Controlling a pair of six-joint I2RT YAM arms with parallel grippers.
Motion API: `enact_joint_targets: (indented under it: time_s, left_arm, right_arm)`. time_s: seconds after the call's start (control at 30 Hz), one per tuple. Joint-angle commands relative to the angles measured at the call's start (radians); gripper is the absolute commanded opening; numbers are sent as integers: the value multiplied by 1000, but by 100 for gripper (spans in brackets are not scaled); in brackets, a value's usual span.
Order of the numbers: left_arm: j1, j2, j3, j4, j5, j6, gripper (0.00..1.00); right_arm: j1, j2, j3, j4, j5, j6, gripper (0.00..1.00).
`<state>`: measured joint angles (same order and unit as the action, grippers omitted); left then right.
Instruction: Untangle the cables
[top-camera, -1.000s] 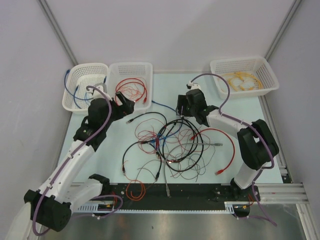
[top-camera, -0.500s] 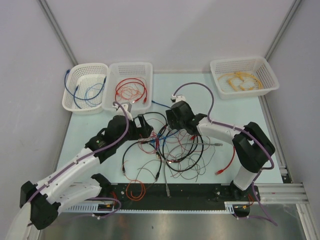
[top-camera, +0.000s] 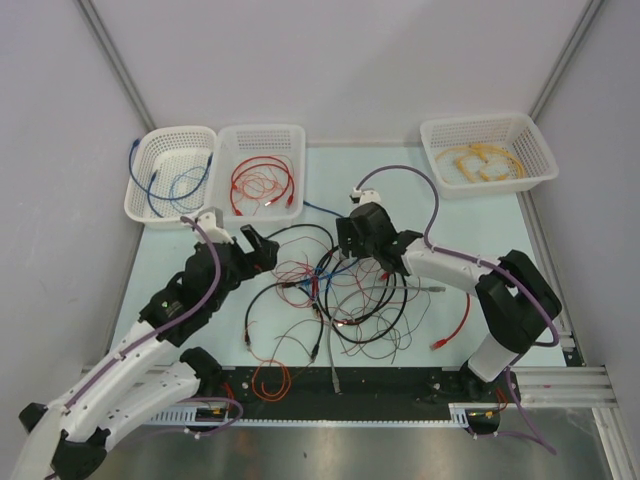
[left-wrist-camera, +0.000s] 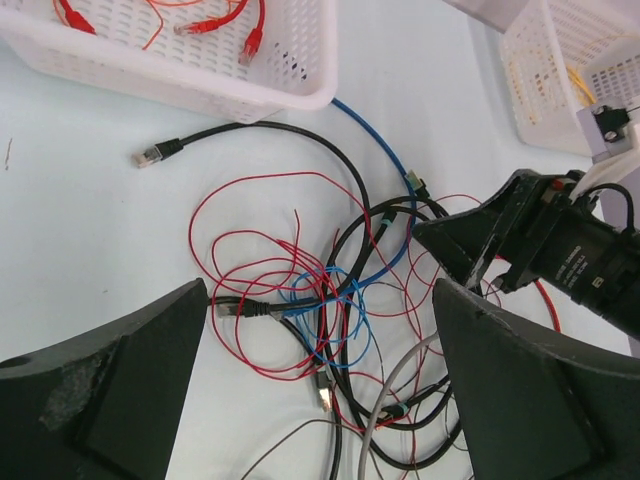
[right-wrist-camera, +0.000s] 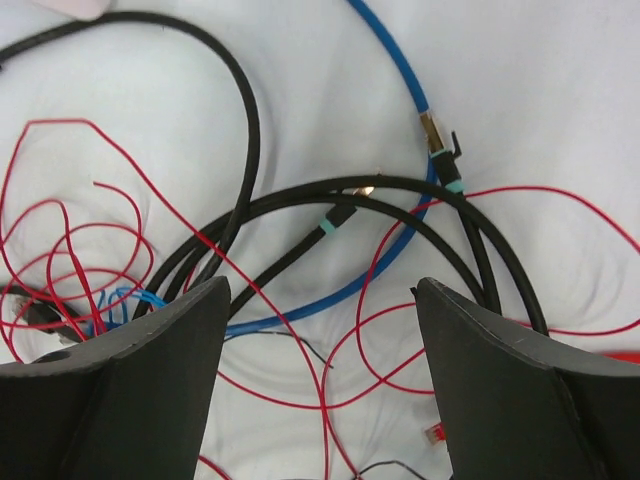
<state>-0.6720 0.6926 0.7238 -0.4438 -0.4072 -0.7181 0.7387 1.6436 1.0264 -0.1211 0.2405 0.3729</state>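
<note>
While both arms lean over the table (top-camera: 450, 215), we see the cables (top-camera: 340, 290) lying in a tangled heap at its middle. Our left gripper (top-camera: 262, 243) hovers by the heap's left edge, fingers spread wide and empty. Our right gripper (top-camera: 348, 243) hangs over black and blue strands at the far side, jaws apart, gripping nothing.

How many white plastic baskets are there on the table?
3. The left basket and the middle basket stand side by side at the far left; the right basket stands alone at the far right. None seems hidden.
</note>
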Motion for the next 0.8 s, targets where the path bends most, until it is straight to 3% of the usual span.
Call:
enact_joint_targets:
  time_s: [0.0,0.17,0.4,0.6,0.77]
  left_arm:
    - [-3,8,-39,-19,33,-78,100]
    - [-3,-2,-99,-6,113,-110,99]
    - [-5,-5,-156,13,183,-70,100]
    - [-5,16,-190,31,217,-87,100]
    - [-3,-11,-196,1,209,-95,100]
  right_arm:
    - [-39,-28,14,75,-38,-8,79]
    - [37,-62,17,-6,-23,-41,77]
    - [275,-183,-28,-115,46,23,78]
    - [346,-147,-43,-54,-49,69,80]
    - [321,-33,-43,3,-69,80,80]
